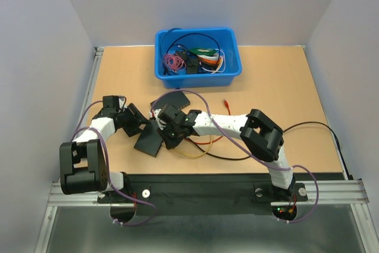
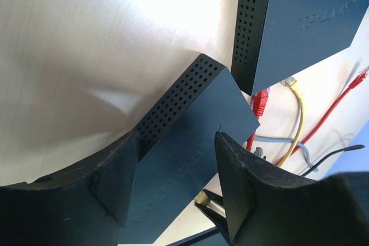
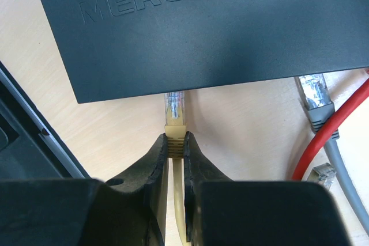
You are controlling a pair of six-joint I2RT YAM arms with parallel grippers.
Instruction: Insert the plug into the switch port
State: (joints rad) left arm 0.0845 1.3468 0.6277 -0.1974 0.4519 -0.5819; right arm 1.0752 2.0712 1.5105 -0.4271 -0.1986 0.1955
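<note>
The black MERCURY switch (image 3: 202,27) lies at mid-left of the table (image 1: 151,141). My left gripper (image 2: 173,182) straddles the switch (image 2: 190,136), one finger on its perforated side and the other on the opposite edge. In the overhead view the left gripper (image 1: 141,126) is at the switch's left end. My right gripper (image 3: 174,139) is shut on the yellow boot of a clear-tipped plug (image 3: 174,106). The plug tip reaches the switch's front edge, and the port itself is hidden under that edge. Seen from above, the right gripper (image 1: 170,133) is at the switch's right side.
A second black switch, marked TP-LINK (image 2: 305,21), lies just behind (image 1: 172,98). A red plug (image 2: 260,102), a yellow plug (image 2: 293,83), a grey plug (image 3: 314,99) and a red cable (image 3: 323,136) lie beside the switches. A blue bin (image 1: 231,72) of cables stands at the back.
</note>
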